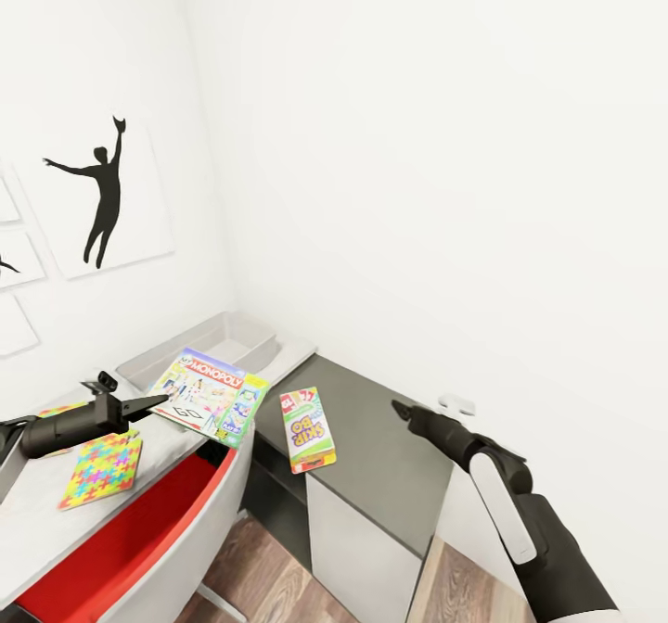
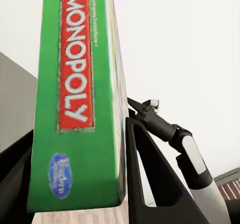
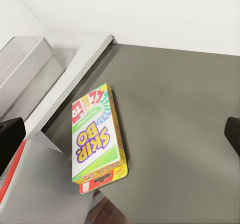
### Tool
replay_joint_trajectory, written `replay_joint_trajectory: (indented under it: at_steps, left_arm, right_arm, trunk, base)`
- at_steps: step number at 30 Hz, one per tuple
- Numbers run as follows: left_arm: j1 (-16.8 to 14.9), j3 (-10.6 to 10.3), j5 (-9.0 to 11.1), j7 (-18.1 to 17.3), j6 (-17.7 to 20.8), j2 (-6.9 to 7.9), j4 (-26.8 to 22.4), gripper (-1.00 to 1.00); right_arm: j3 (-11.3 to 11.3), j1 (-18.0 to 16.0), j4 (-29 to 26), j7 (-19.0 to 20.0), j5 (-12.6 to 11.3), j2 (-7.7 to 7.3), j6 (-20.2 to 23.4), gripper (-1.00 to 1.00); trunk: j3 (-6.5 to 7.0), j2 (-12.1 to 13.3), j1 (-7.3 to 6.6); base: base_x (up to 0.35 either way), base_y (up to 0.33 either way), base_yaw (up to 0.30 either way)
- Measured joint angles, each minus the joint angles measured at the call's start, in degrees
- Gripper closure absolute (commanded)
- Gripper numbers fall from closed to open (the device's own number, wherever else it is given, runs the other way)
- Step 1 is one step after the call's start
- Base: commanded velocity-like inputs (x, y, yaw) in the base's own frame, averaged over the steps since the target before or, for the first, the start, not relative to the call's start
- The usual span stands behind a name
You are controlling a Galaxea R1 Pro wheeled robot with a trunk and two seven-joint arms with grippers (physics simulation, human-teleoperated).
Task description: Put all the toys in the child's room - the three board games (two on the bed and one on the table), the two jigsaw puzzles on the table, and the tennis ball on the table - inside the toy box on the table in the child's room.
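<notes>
My left gripper (image 1: 156,406) is shut on the colourful Monopoly board game (image 1: 206,389), held tilted over the table's end just in front of the light-grey toy box (image 1: 243,336). In the left wrist view the box's green side (image 2: 75,99) sits between the gripper's (image 2: 80,184) dark fingers (image 2: 150,184). The SKIP-BO board game (image 1: 307,428) lies flat on a dark grey cabinet top (image 1: 371,438), beside the table. My right gripper (image 1: 401,411) hovers open to its right; in the right wrist view (image 3: 121,139) its jaws stand wide apart above the SKIP-BO box (image 3: 96,134). A jigsaw puzzle (image 1: 102,468) lies on the table (image 1: 28,521).
A second multicoloured board edge (image 1: 57,411) peeks out behind my left arm. A red surface (image 1: 121,540) lies below the table's edge. White walls close in on the left and behind, with black silhouette pictures (image 1: 102,192). Wood floor (image 1: 269,567) shows below.
</notes>
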Motion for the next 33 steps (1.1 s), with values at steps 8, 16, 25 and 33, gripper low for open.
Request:
replay_joint_trajectory:
  at_steps: [8,16,25,33]
  left_arm:
    - [0.0,0.0,0.0,0.0,0.0,-0.01,0.0,1.0]
    - [0.0,0.0,0.0,0.0,0.0,0.0,0.0,1.0]
    - [0.0,0.0,0.0,0.0,0.0,-0.04,0.0,1.0]
    - [0.0,0.0,0.0,0.0,0.0,-0.01,0.0,1.0]
  right_arm:
    - [0.2,0.0,0.1,0.0,0.0,0.0,-0.1,-1.0]
    - [0.3,0.0,0.0,0.1,0.1,0.01,-0.1,-1.0]
    - [2.1,0.0,0.1,0.0,0.1,0.11,-0.2,-1.0]
    - [2.6,0.0,0.3,-0.1,0.2,0.15,-0.3,-1.0]
  trunk:
    - [0.0,0.0,0.01]
    - [0.0,0.0,0.01]
    - [0.0,0.0,-0.01]
    - [0.0,0.0,0.0]
  base:
    - [-0.049,0.039,0.0]
    - [-0.038,0.018,0.0]
    - [0.0,-0.013,0.0]
    - [0.043,-0.174,0.117]
